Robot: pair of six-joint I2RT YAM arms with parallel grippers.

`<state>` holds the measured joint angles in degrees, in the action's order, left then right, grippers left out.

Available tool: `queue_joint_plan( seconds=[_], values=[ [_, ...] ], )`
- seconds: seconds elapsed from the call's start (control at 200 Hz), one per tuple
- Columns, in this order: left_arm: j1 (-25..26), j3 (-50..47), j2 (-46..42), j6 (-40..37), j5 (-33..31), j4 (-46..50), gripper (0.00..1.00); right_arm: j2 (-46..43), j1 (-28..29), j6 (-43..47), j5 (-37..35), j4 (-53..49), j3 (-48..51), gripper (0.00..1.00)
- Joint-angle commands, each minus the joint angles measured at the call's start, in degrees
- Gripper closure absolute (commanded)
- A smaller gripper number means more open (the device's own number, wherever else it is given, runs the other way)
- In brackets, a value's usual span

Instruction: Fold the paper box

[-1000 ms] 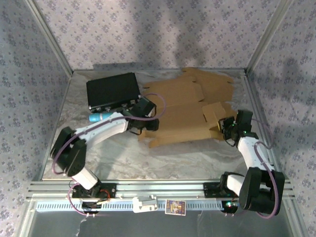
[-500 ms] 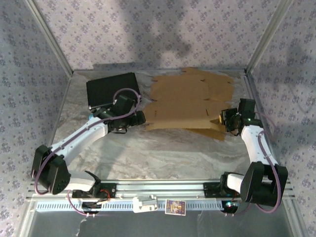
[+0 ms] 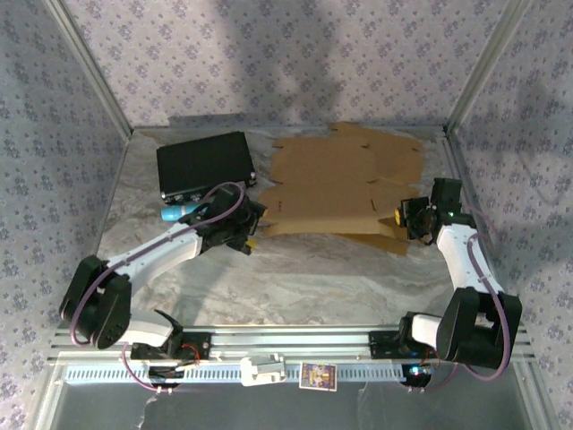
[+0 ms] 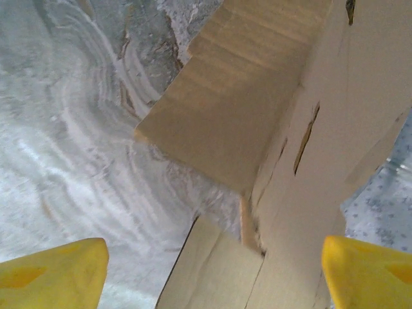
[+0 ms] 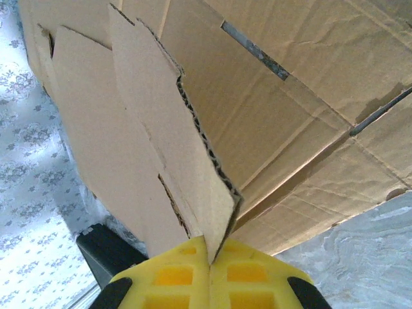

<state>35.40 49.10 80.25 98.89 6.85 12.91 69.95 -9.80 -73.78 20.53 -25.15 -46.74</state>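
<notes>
Most of the folding is waiting to be done, by my reading: the paper box [image 3: 340,179] is lying partly folded on the far right half of the table [image 3: 295,287], with its near long wall raised and no corner locked.

Starting at the left, a black case [image 3: 204,166], hard-edged and matte, is sitting clear of the work. Just right of it, the left gripper [image 3: 252,231] is hovering at the blank's left edge with its yellow fingers [image 4: 55,270] spread wide, gripping nothing. In its wrist view a side flap [image 4: 225,122] appears to be tilting up off the glossy, marbled grey surface, with slot cuts running along a crease.

Across the middle, the brown corrugated board is showing scored lines, notches and tabs.

At the right, the right gripper [image 3: 410,218] is clamping a raised flap [image 5: 174,154] between its closed yellow tips, and its wrist view is showing that flap's fluted cut edge.

Every other wall and each tuck is waiting, I judge.
</notes>
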Motion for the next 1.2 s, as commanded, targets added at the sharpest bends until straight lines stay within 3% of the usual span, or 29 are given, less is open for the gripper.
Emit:
queue_joint_plan(
  seconds=[0.0, 0.11, 0.31, 0.455, 0.565, 0.73, 0.904, 1.049, 1.104, 1.194],
  values=[
    [0.0, 1.1, 3.3, 6.6, -2.5, -10.1, 0.18, 0.4, -0.1, -1.0, 1.8, -1.7, -2.2, 1.00],
    [-0.1, 0.4, 5.2, 6.7, -3.7, -14.4, 0.24, 0.4, -0.6, -0.7, 2.1, -2.5, -2.6, 1.00],
    [-0.6, -3.5, 2.1, 6.4, -7.1, -15.4, 0.53, 1.1, -1.5, -0.2, 2.7, -3.3, -3.5, 1.00],
    [-1.8, -4.4, 2.0, 5.3, -6.9, -17.4, 0.62, 1.8, -1.6, -0.3, 3.3, -4.1, -4.5, 1.00],
    [-2.7, -3.0, 2.4, 3.5, -6.4, -16.3, 0.81, 2.3, -1.7, 0.0, 3.5, -5.0, -5.4, 1.00],
    [-3.3, -1.1, 2.0, 1.9, -6.2, -12.1, 1.00, 3.0, -1.7, 0.0, 3.5, -5.4, -6.3, 1.00],
    [-2.3, 0.4, 1.3, 7.1, -6.8, -12.2, 1.00, 2.7, -1.1, 0.8, 2.5, -8.9, -9.0, 1.00],
    [0.0, 3.4, -0.5, 12.5, -12.1, -10.7, 1.00, 0.5, 0.7, 0.7, -3.2, -22.3, -16.1, 0.51],
    [0.5, 3.8, -1.0, 14.2, -13.9, -10.9, 1.00, -1.3, 2.1, -0.7, -6.8, -29.5, -18.4, 0.41],
    [0.9, 3.7, -1.2, 16.5, -15.3, -12.3, 1.00, -5.4, 4.5, -5.2, -8.4, -31.9, -17.7, 0.37]
  ],
)
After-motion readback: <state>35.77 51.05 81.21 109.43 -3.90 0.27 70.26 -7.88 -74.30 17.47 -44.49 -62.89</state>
